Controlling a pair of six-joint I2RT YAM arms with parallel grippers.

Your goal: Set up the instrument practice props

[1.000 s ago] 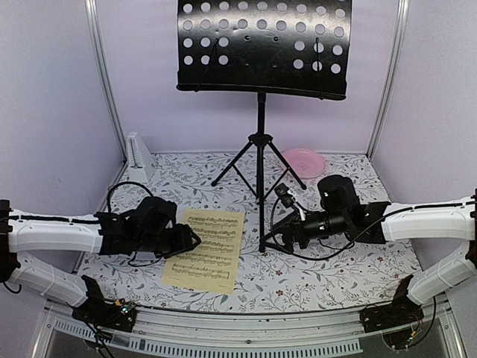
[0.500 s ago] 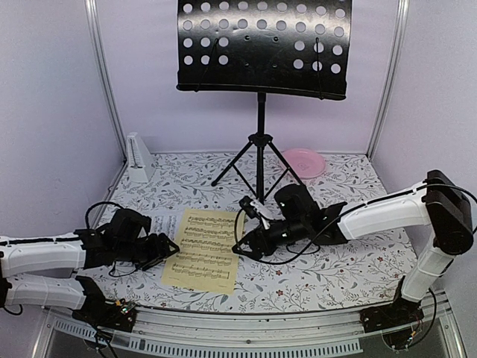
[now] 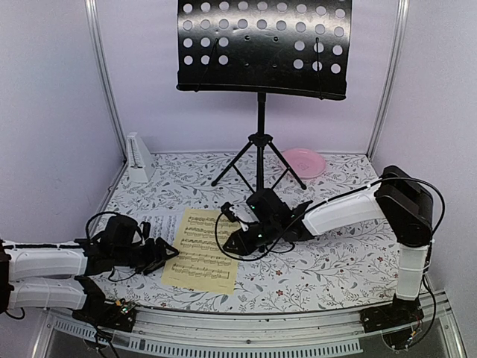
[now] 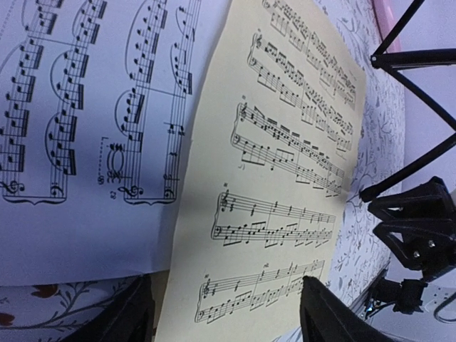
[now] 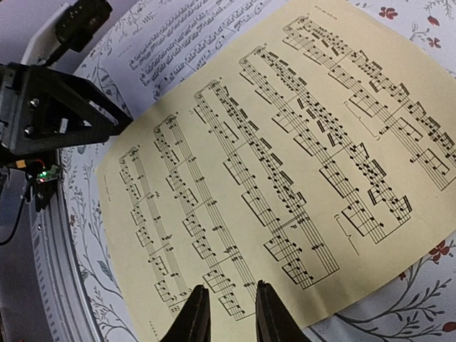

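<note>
**Right arm moves onto the yellow sheet as the left backs away**

The music stand [image 3: 261, 45] rises behind the yellow sheet [image 3: 205, 250], its shelf bare, so nothing is set up yet. The yellow sheet lies flat, overlapping the white sheet [image 3: 158, 224] on its left. The metronome [image 3: 139, 156] sits well behind and to its left.

In the last second the right gripper [image 5: 226, 296] has crossed to the yellow sheet's right edge and narrowed to a slim gap. I cannot tell whether it pinches paper, but a pickup looks likely. The left gripper [image 3: 171, 252] has drawn back to the yellow sheet's left edge, fingers spread, holding nothing.
</note>
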